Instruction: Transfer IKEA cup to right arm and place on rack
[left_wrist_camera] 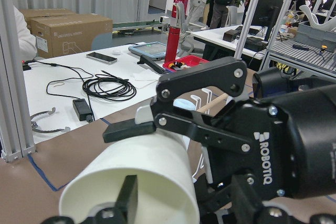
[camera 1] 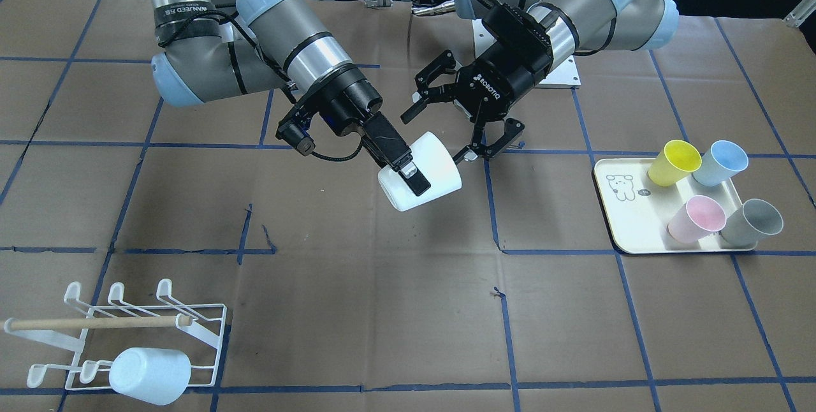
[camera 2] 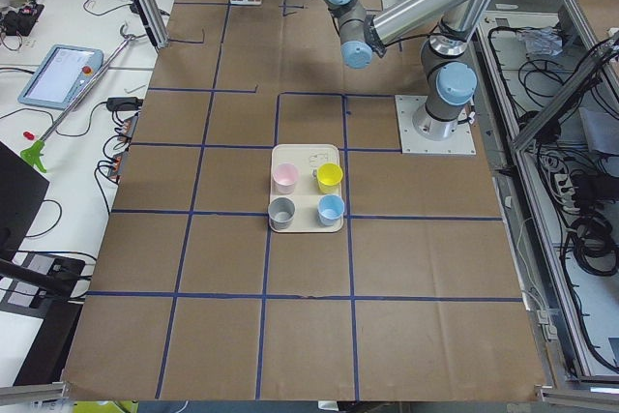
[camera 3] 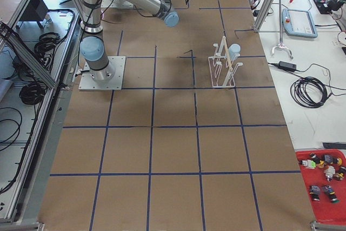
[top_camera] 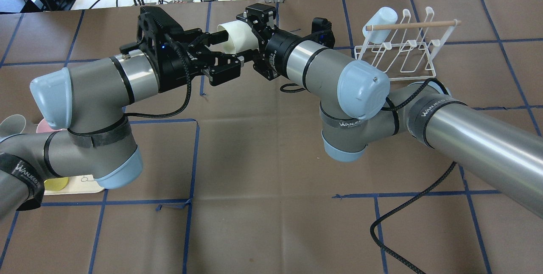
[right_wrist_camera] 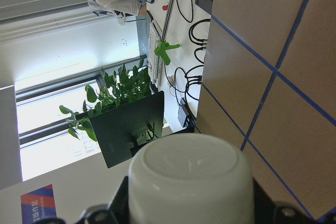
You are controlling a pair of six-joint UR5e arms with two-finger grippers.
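Note:
The IKEA cup (camera 1: 428,163) is white and held on its side above the table's middle, and it also shows in the overhead view as the cup (top_camera: 235,36). My right gripper (camera 1: 414,176) is shut on its wall, and the right wrist view shows the cup's base (right_wrist_camera: 191,174) between the fingers. My left gripper (camera 1: 438,134) is open, jaws spread wide either side of the cup's rim. The white wire rack (camera 1: 210,335) with its wooden dowel stands near the table's corner on the right arm's side, rack (top_camera: 407,53), and carries a pale blue cup (camera 1: 150,375).
A cream tray (camera 1: 628,208) on the left arm's side holds yellow (camera 1: 674,162), blue (camera 1: 720,162), pink (camera 1: 696,217) and grey (camera 1: 752,220) cups. Both arms reach over the table's middle. Cables and gear lie beyond the far edge, where people are also in view.

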